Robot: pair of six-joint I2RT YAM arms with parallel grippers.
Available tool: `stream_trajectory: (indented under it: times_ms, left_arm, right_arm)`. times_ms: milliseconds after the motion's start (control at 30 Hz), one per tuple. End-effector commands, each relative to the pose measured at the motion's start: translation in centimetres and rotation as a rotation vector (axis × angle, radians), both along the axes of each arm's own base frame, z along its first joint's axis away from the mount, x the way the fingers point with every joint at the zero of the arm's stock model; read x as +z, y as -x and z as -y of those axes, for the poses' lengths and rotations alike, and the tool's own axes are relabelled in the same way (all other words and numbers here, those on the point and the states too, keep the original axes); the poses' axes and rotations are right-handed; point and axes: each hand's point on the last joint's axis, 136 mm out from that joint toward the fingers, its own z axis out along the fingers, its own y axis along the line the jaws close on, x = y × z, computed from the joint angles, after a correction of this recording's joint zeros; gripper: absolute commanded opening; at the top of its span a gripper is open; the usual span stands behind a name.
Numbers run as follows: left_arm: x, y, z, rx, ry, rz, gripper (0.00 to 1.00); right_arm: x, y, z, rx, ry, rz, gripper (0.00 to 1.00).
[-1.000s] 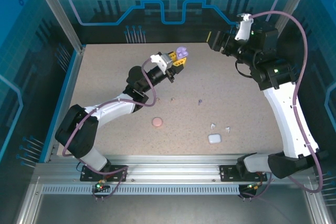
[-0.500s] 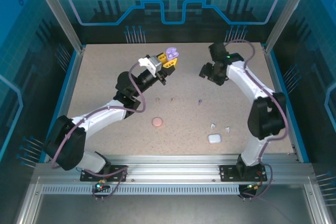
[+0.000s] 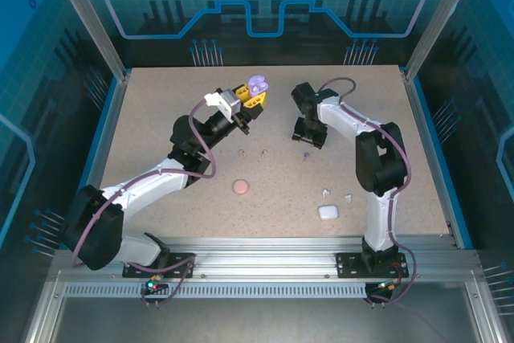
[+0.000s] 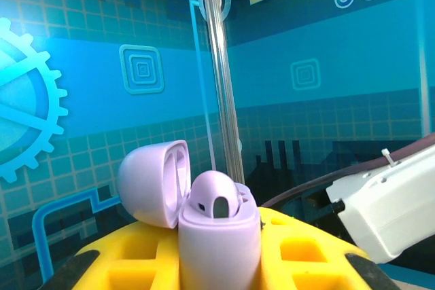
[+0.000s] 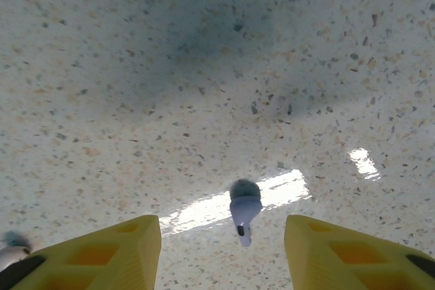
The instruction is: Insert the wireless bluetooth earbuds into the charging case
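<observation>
Tabletop [image 5: 204, 66], earbud [image 5: 243, 212] below right tool's [image 5: 221, 230] jaws

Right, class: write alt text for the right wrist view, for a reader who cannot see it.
A small purple earbud lies on the speckled table, below the yellow fingers of the open right hand, which do not touch it.

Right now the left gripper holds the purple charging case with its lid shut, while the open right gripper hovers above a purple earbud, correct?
The lid is open, not shut: the left wrist view shows it swung back on the purple charging case held by the left gripper. The open right gripper does hover above the purple earbud.
</observation>
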Motion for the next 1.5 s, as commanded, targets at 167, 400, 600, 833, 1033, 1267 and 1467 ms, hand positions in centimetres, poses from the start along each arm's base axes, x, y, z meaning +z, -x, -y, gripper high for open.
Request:
stream_trajectory:
  times_ms: [167, 400, 600, 833, 1033, 1267, 1467]
  left_arm:
    - [1.9, 1.3, -1.1, -0.002, 0.055, 0.049, 0.0]
    - [2.2, 1.4, -1.1, -0.005, 0.061, 0.052, 0.0]
    - [2.3, 1.4, -1.1, -0.011, 0.061, 0.051, 0.0]
    - [2.1, 1.2, -1.0, -0.011, 0.059, 0.047, 0.0]
    - [2.0, 1.2, -0.9, -0.012, 0.057, 0.044, 0.0]
    - [2.0, 1.2, -0.8, -0.017, 0.055, 0.042, 0.0]
    - [2.2, 1.3, -0.8, -0.019, 0.057, 0.043, 0.0]
  right_arm:
    - [-3.1, 2.0, 0.1, -0.004, 0.049, -0.087, 0.47]
    - [-4.5, 2.3, 0.1, 0.0, 0.06, -0.112, 0.46]
    - [-5.2, 2.4, 0.5, -0.004, 0.065, -0.12, 0.41]
    - [-5.5, 2.6, 0.7, -0.007, 0.058, -0.124, 0.37]
    - [-6.0, 2.6, 0.9, -0.007, 0.055, -0.129, 0.29]
    - [-6.1, 2.7, 1.2, 0.008, 0.053, -0.122, 0.22]
    - [-6.2, 2.9, 1.5, 0.054, 0.056, -0.115, 0.18]
